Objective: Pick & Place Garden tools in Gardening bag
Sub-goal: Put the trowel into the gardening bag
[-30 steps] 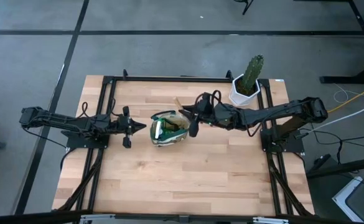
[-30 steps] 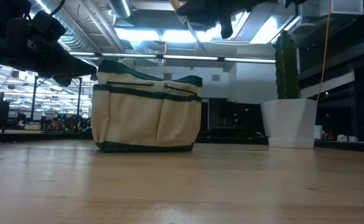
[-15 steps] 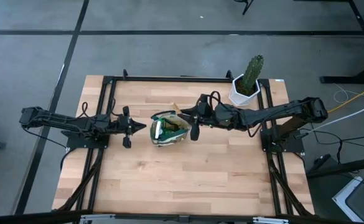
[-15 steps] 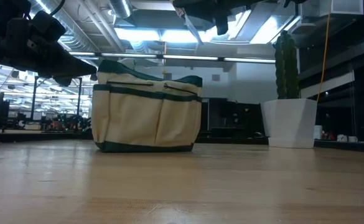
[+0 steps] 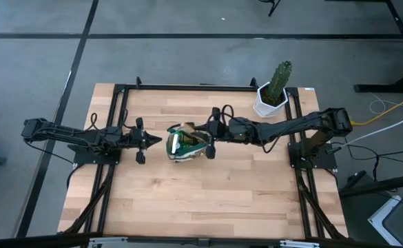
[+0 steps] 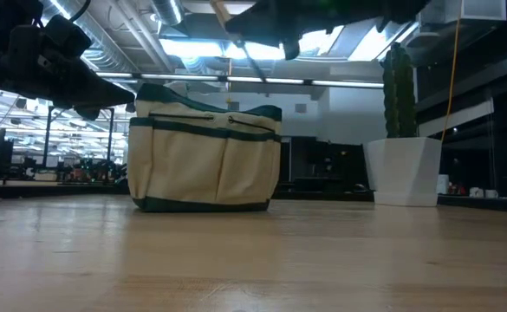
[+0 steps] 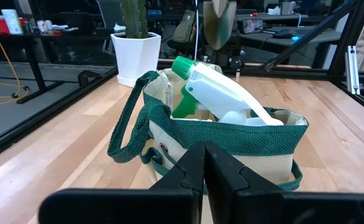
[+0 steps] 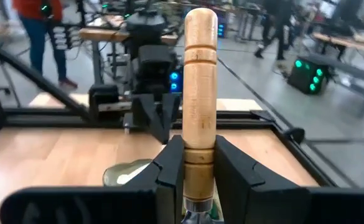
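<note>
The beige gardening bag (image 5: pixel 185 143) with green trim stands on its base at the table's middle and also shows in the low view (image 6: pixel 204 156). A white-and-green spray bottle (image 7: pixel 222 99) lies in it. My right gripper (image 5: pixel 210 136) is over the bag's right end, shut on a garden tool with a pale wooden handle (image 8: pixel 200 74). The tool's metal blade (image 7: pixel 218 22) hangs above the bag's opening. My left gripper (image 5: pixel 158 141) is shut and empty, just left of the bag (image 7: pixel 231 140). My right gripper pinches the tool's wooden handle near its metal end (image 8: pixel 200 140) between its two fingers (image 8: pixel 169 163). It comes from the table's right, about level. The handle's free end (image 8: pixel 201 18) sticks out past the fingertips. The tool is lifted clear and tilted, its thin shaft (image 6: pixel 255 62) slanting down over the bag.
A white faceted pot with a cactus (image 5: pixel 273 95) stands at the far right and shows in the low view (image 6: pixel 400 169). Black frame rails (image 5: pixel 118 110) run along the table's left, right and far sides. Bare wood lies toward the near edge (image 5: pixel 201 200).
My right gripper has moved toward the table's left with the tool, from beside the bag's right end to over it. The wooden handle has come over the bag's opening. The bag and my left gripper have kept still.
</note>
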`<action>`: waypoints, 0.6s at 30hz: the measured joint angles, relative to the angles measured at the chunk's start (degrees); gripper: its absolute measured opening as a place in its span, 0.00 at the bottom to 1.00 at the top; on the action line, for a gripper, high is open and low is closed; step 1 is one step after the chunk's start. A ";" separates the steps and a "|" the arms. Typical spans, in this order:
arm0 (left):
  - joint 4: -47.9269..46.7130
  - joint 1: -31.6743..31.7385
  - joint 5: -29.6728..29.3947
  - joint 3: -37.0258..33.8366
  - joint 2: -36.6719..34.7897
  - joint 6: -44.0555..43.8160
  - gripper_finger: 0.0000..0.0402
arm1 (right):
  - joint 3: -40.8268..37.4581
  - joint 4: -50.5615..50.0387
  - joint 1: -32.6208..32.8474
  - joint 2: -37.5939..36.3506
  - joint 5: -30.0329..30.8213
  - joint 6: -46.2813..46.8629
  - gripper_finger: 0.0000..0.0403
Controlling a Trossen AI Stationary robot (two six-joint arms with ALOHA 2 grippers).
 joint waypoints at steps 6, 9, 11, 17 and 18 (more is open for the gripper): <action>0.00 0.00 0.01 0.00 0.00 0.01 0.01 | -0.02 0.95 -1.80 2.93 -3.76 -5.93 0.16; 0.00 0.00 0.00 -0.01 0.01 0.02 0.01 | -0.02 0.87 -3.26 3.19 -6.16 -7.61 0.16; 0.00 0.00 0.00 0.00 0.01 0.02 0.01 | -0.02 0.92 -4.22 3.21 -7.95 -8.39 0.16; 0.00 0.00 0.02 0.00 0.02 0.00 0.01 | 0.02 1.46 -6.71 4.58 -10.66 -9.26 0.16; 0.00 0.02 0.00 -0.02 0.00 0.02 0.01 | 0.00 1.38 -7.00 5.23 -11.46 -8.74 0.16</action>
